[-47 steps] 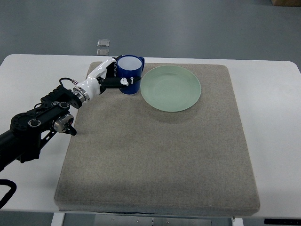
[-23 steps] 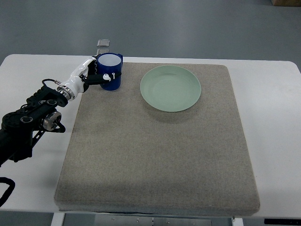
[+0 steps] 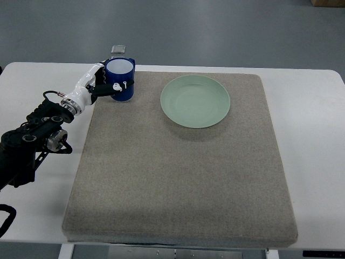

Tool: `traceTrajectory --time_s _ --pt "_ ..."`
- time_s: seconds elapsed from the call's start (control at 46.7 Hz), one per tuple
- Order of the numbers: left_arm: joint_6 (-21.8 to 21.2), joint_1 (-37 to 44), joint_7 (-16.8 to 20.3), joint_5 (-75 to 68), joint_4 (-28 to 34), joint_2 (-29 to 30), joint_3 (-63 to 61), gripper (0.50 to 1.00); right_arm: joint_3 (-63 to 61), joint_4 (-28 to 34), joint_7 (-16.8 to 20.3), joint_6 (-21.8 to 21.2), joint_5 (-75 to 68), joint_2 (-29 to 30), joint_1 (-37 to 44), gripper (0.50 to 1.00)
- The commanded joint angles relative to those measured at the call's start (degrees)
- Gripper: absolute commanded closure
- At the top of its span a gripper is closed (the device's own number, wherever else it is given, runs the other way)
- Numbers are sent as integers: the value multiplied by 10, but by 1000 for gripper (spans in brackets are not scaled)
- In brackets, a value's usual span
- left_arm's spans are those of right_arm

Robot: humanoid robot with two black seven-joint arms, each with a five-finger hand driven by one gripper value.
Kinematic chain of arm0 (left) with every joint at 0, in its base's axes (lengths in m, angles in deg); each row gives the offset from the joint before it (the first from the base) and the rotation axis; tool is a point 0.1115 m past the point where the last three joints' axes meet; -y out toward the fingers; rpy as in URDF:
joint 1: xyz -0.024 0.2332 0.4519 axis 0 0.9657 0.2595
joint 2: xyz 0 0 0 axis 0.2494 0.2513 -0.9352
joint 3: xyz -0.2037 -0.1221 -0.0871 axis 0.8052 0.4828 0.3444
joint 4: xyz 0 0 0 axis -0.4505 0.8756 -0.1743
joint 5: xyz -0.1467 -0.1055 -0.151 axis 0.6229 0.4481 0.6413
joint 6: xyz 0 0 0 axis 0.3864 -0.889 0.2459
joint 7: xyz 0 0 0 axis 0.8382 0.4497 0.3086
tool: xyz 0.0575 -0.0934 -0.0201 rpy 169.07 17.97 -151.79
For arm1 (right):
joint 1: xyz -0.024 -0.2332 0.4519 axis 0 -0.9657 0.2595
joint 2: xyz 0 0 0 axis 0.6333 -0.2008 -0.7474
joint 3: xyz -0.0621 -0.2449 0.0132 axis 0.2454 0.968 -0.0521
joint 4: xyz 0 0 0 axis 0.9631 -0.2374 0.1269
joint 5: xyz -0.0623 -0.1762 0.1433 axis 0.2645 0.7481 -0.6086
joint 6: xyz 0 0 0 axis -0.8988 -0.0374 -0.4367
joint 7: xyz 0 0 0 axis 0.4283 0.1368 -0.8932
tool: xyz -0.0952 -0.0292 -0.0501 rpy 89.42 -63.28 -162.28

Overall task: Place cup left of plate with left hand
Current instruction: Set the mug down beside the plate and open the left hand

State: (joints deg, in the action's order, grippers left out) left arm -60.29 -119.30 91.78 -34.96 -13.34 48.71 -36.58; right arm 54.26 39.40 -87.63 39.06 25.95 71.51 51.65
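Cup [image 3: 119,79] sits well left of plate [image 3: 195,101], left hand [image 3: 102,83] fingers wrapped around it. Release and withdrawal remain, by my judgement.

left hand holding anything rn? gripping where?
Yes: the left hand grips the blue cup around its side wall, fingers wrapped on the body, not the rim.

Your blue cup [image 3: 119,79] — white inside, upright — sits at the far-left corner of the grey mat [image 3: 178,178], held in the left hand [image 3: 99,86]. Your pale green plate [image 3: 195,101] lies empty and flat — well to its right.
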Motion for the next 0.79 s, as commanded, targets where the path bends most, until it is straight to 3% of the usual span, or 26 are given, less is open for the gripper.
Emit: traceTrajectory --time_s 0.0,0.064,0.214,0.321,0.385,0.428,0.578,0.771 --pt "-1 7 0 0 3 -2 1 772 0 0 0 1 0 0 0 568" --pt "-1 12 0 0 3 -3 1 769 0 0 0 0 0 0 0 568" --pt "-3 13 -1 0 3 -5 2 714 0 0 0 0 0 0 0 568" --pt "-3 13 -1 0 2 -6 2 647 0 0 0 0 0 0 0 568" --pt "-4 13 -1 0 2 -6 3 570 0 0 0 1 0 0 0 568" --pt "-4 13 -1 0 2 -6 3 547 0 0 0 0 -1 0 -1 568" --pt "-10 12 -1 0 -2 -6 3 506 0 0 0 0 0 0 0 568" --pt "-9 10 -1 13 -3 -5 3 504 0 0 0 0 0 0 0 568"
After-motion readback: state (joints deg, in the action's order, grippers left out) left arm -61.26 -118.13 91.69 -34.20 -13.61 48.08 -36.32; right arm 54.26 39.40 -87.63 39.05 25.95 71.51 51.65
